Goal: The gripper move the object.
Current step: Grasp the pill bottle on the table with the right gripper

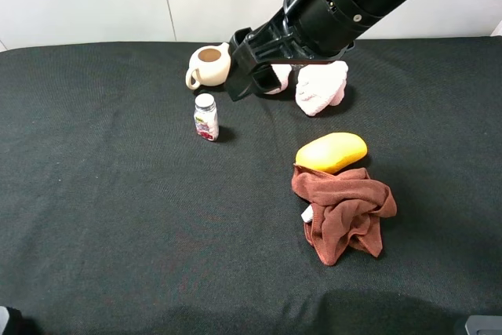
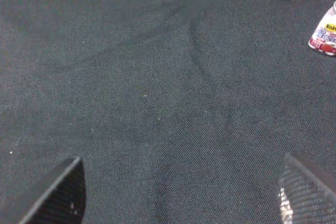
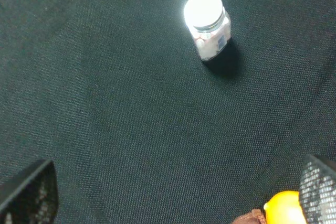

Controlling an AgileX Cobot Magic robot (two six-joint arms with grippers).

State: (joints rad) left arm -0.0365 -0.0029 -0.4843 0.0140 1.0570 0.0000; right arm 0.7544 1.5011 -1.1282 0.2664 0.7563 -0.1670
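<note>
Standing upright on the black woven cloth (image 1: 94, 194), the small clear bottle (image 1: 206, 118) has a round silver-grey cap and a white label with red-pink print. It sits at six o'clock from the glossy cream teapot (image 1: 209, 65), near but apart. The right gripper (image 1: 251, 84), a matte black claw, hovers at two o'clock from it, fingers spread wide and holding nothing. The left gripper (image 2: 184, 192) is likewise spread over bare weave. A smooth yellow mango (image 1: 331, 152) lies at four o'clock, against a crumpled rust-brown towel (image 1: 345, 217).

Bottle (image 1: 205, 116) stands just before the teapot (image 1: 209, 65); mango (image 1: 331, 152) (touching the cloth (image 1: 343, 221)) lies right.
</note>
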